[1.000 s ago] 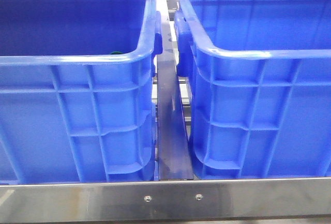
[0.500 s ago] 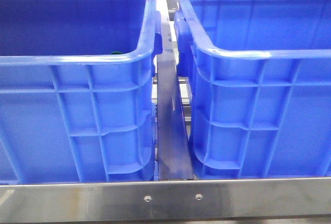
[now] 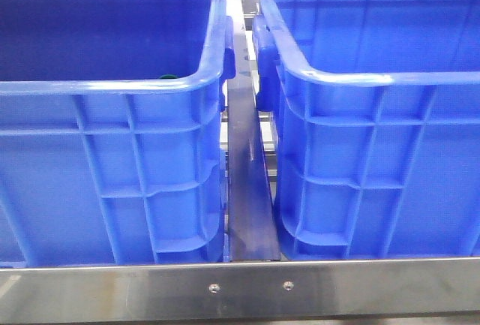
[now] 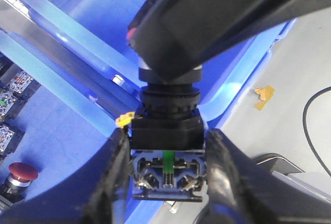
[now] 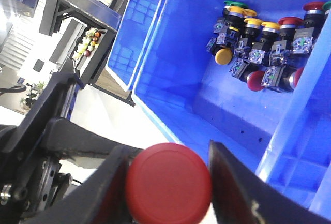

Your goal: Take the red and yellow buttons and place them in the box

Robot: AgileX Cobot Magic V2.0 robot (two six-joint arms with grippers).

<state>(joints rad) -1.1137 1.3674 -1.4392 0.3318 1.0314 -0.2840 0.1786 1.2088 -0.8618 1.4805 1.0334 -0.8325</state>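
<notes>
Two large blue crates are sitting side by side on a steel frame, the left crate [image 3: 112, 160] and the right crate [image 3: 375, 160] standing apart with a strip of bare metal [image 3: 247, 190] running between them, and a steel rail [image 3: 240, 291] with two screws crossing along the front edge. Neither arm is showing in the front view; a sliver of something green [image 3: 166, 77] is peeking just over the near rim of the left crate. In the left wrist view the left end effector [image 4: 166, 175] is clamping a push button [image 4: 166, 151] by its black and grey body, both dark fingers [image 4: 111, 182] pressing against its sides, with the button's cap end pointing away from the camera and hidden behind a large dark out-of-focus shape; the cap colour cannot be told, though a small yellow tab is showing beside the body. A loose red button [image 4: 19, 175] is lying on blue plastic below. In the right wrist view the right end effector [image 5: 168, 182] is gripping a red-capped button [image 5: 168, 185], its domed cap facing the camera and filling the gap between the fingers. Beyond it, a pile of red, yellow and green buttons [image 5: 264, 48] is lying in the far corner of a blue crate [image 5: 170, 69].
</notes>
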